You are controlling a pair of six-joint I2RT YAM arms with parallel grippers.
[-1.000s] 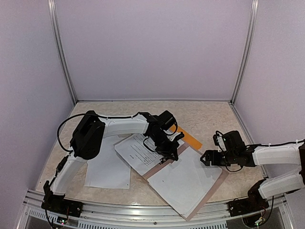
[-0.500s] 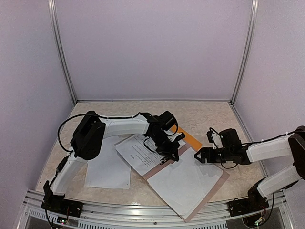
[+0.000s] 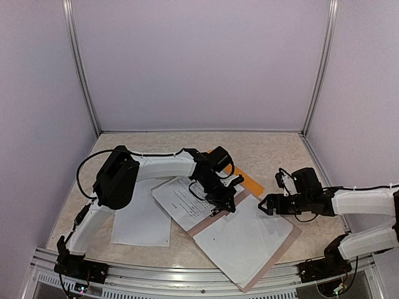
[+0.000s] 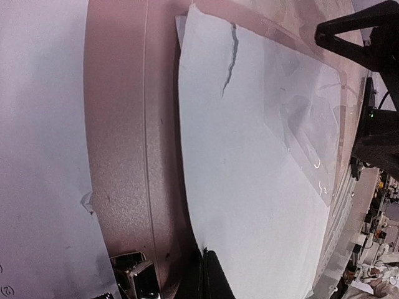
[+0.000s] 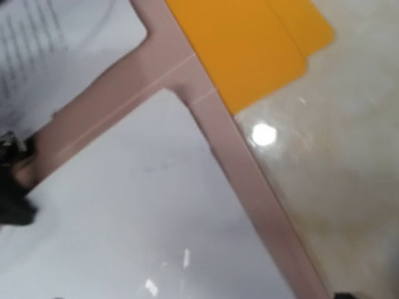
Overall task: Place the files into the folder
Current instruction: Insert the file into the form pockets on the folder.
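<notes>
Loose files (image 3: 240,240) on and beside an open pink folder (image 3: 206,221); orange card (image 3: 250,181) at its upper edge.
The left gripper (image 3: 218,205) is at centre frame, jaws closed, tips down at the folder's bare strip between two sheets; whether it pinches anything cannot be told. The right gripper (image 3: 264,205) is at centre right, jaws wide apart, holding nothing, above the folder's right edge. Of the files, the plain sheet lies on the folder at lower centre, the printed sheet (image 3: 181,198) overlaps the folder's left part, and the third sheet (image 3: 142,223) lies on the table (image 3: 274,152) at lower left. The orange card lies flat just above centre, touching the folder.
</notes>
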